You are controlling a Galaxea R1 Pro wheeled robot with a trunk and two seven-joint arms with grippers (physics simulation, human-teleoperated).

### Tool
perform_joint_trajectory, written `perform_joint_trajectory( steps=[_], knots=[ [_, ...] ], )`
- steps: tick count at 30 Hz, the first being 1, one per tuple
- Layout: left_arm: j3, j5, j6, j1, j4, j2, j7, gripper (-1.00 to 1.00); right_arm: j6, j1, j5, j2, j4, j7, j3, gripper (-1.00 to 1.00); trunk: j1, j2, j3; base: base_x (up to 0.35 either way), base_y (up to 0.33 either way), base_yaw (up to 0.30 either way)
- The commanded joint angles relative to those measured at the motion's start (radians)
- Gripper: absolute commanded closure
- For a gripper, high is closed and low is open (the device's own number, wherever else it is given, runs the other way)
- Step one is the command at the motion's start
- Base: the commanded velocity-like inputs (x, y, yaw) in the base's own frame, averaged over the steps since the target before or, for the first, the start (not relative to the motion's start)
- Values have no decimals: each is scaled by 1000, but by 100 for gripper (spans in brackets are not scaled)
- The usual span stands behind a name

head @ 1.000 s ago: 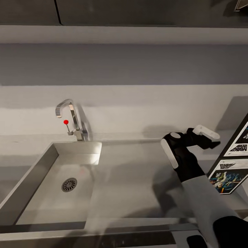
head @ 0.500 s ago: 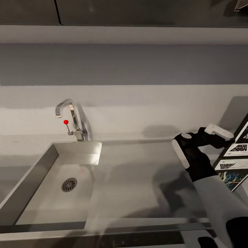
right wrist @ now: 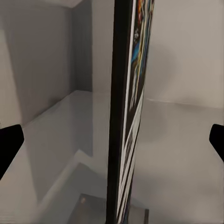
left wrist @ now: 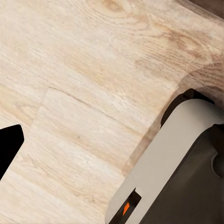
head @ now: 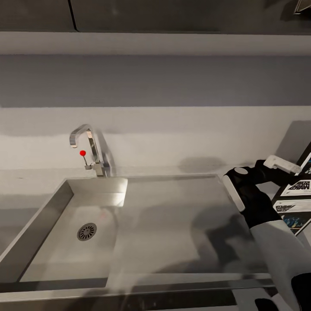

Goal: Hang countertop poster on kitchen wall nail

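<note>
The poster (head: 299, 188) stands leaning at the right edge of the head view, on the light-grey countertop (head: 172, 224); its black frame, white border and blue artwork show. In the right wrist view the poster (right wrist: 122, 116) is seen edge-on, midway between the two dark fingertips. My right gripper (head: 271, 176) is open, with its fingers on either side of the poster's near edge and not closed on it. My left gripper (left wrist: 9, 145) hangs over a wooden floor, and one dark fingertip shows far to the side. The wall nails are out of view.
An inset steel sink (head: 39, 233) with a drain lies at the left, with a tap (head: 88, 144) and its red-knobbed lever behind it. Grey wall and dark upper cabinets (head: 172, 15) rise behind the counter. The robot's base (left wrist: 177, 168) shows beside the left gripper.
My right arm has moved to the right across the counter, and the open gripper now straddles the poster's edge. The poster, the sink and the camera have stayed put.
</note>
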Motion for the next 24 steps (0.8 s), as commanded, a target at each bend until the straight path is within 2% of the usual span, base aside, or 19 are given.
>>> perform_joint_trajectory(
  steps=[1, 8, 24],
  knots=[
    [7, 1, 0, 0, -1, -1, -9, -100, 11, -1, -7, -2, -1, -7, 4, -100, 0, 0, -1, 0, 0, 0],
    [7, 1, 0, 0, -1, -1, -9, -100, 9, -9, -6, -8, 97, 66, -26, -100, 0, 0, -1, 0, 0, 0],
    [7, 0, 0, 0, -1, -1, -9, -100, 5, -13, -6, -9, 118, 77, -29, -100, 0, 0, -1, 0, 0, -23]
  ],
)
